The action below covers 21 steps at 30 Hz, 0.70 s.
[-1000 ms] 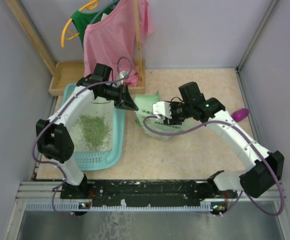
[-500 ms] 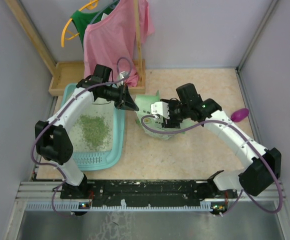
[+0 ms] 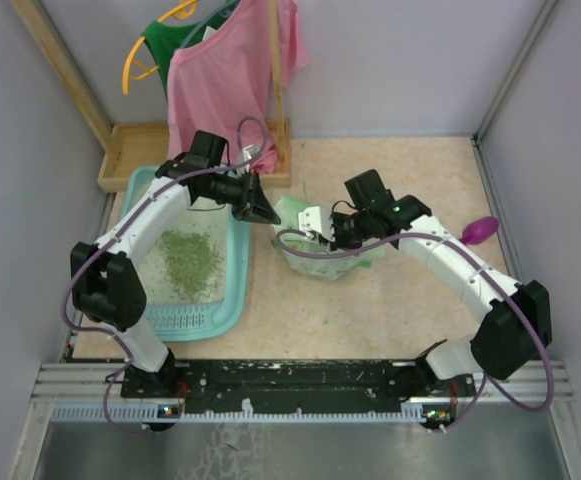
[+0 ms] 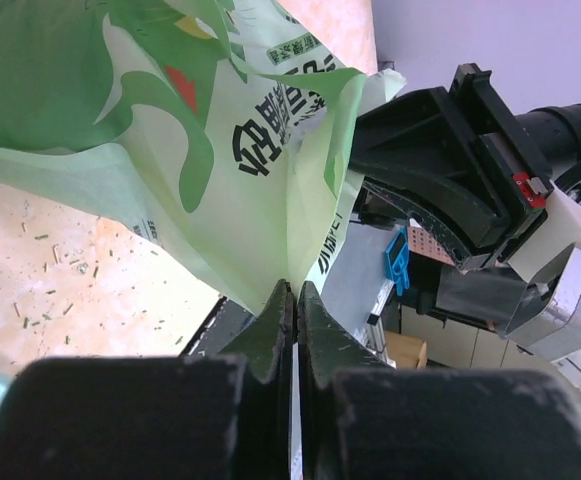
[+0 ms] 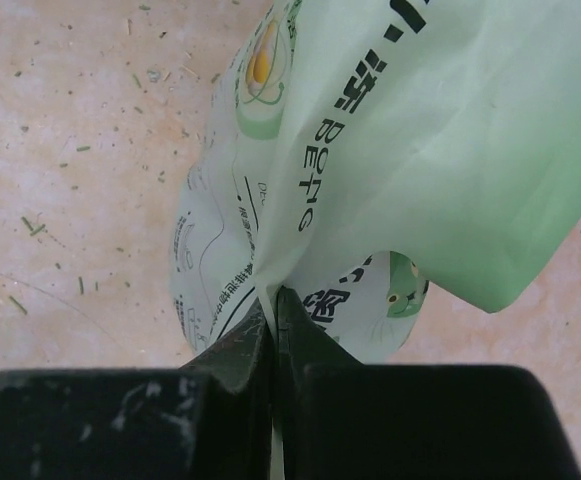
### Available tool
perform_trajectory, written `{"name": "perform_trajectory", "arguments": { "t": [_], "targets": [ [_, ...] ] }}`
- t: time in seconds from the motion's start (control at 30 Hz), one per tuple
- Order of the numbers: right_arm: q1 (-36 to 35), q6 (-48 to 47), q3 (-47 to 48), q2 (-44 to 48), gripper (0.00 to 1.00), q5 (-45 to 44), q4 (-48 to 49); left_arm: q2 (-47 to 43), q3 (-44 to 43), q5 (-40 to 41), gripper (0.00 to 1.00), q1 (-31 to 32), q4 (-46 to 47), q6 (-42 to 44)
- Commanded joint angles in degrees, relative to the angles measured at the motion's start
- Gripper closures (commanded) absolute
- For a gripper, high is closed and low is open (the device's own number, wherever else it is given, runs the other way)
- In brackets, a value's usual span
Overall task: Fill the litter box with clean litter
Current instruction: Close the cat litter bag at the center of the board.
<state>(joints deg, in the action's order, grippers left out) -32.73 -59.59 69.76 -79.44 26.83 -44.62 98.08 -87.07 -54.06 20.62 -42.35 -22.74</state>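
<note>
Litter box (image 3: 238,275) is set at 9 o'clock on the table (image 3: 410,300), with litter (image 3: 190,262) heaped in its middle. At its 3 o'clock, the bag (image 5: 450,150) is pinched by the left gripper (image 4: 292,300) and right gripper (image 5: 271,300), both clenched on its folds.

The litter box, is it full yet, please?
Not full: only a thin patch of clean litter lies in the litter box, covering part of it.

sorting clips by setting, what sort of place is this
Likely a staged pet or laundry corner inside a test booth: a litter box with green litter, a pink shirt hanging behind, a litter bag, plain grey panel walls around.
</note>
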Motion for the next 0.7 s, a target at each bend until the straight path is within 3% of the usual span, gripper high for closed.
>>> {"name": "perform_trajectory", "arguments": {
  "t": [0.0,0.07,0.2,0.4,0.67],
  "targets": [
    [-0.6,2.0,2.6,0.0,1.00,0.6,-1.4,-2.4,-1.9,3.6,0.96,0.3,0.0,1.0],
    [-0.6,2.9,3.3,0.2,1.00,0.1,-1.4,-3.1,-5.1,6.7,0.78,0.4,-1.5,4.0],
    [-0.6,4.4,4.6,0.1,1.00,0.3,-1.7,-9.3,-8.6,16.3,0.59,0.4,2.2,10.3],
    [-0.2,8.0,8.9,-1.3,1.00,3.0,-3.6,-24.6,2.9,19.4,0.45,5.2,20.1,20.0],
    [1.5,17.6,17.8,-5.0,1.00,16.8,-10.6,-27.8,13.5,30.0,0.43,15.0,22.7,32.8]
  ]
}}
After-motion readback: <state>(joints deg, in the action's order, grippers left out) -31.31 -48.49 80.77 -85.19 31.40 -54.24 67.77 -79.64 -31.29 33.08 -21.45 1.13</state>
